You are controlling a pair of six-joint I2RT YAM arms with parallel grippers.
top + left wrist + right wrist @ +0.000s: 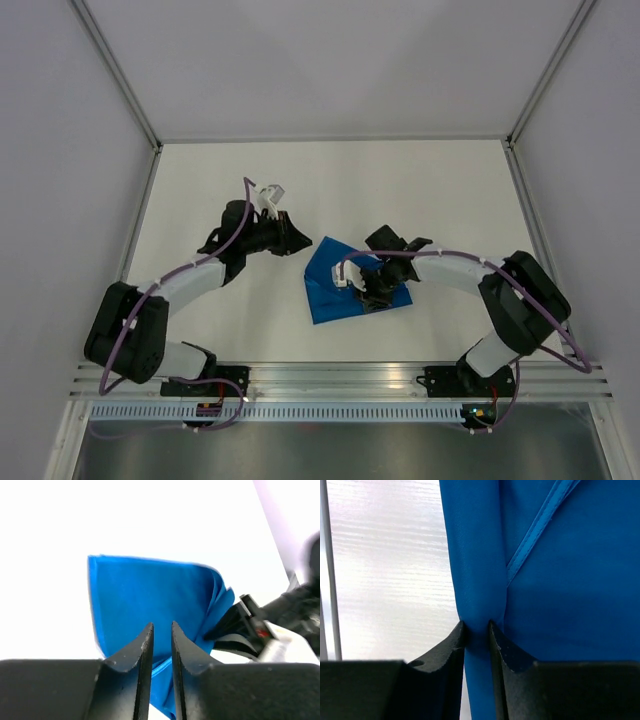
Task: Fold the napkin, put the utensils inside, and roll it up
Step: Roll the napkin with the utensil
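Observation:
The blue napkin point(328, 292) lies folded into a small, uneven shape on the white table, just in front of the arms. My right gripper point(372, 295) rests on its right part and is shut on a pinched fold of the cloth point(560, 595); the fold sits between the fingertips in the right wrist view point(476, 626). My left gripper point(298, 243) hovers just off the napkin's far left corner, its jaws almost together with nothing between them point(162, 626). The napkin point(145, 590) lies beyond them, layered at its right edge. No utensils show in any view.
The white table point(400, 190) is walled by pale panels on the left, back and right. An aluminium rail point(340, 375) runs along the near edge, where both arm bases are bolted. The right gripper's black body point(240, 625) shows by the napkin's right edge.

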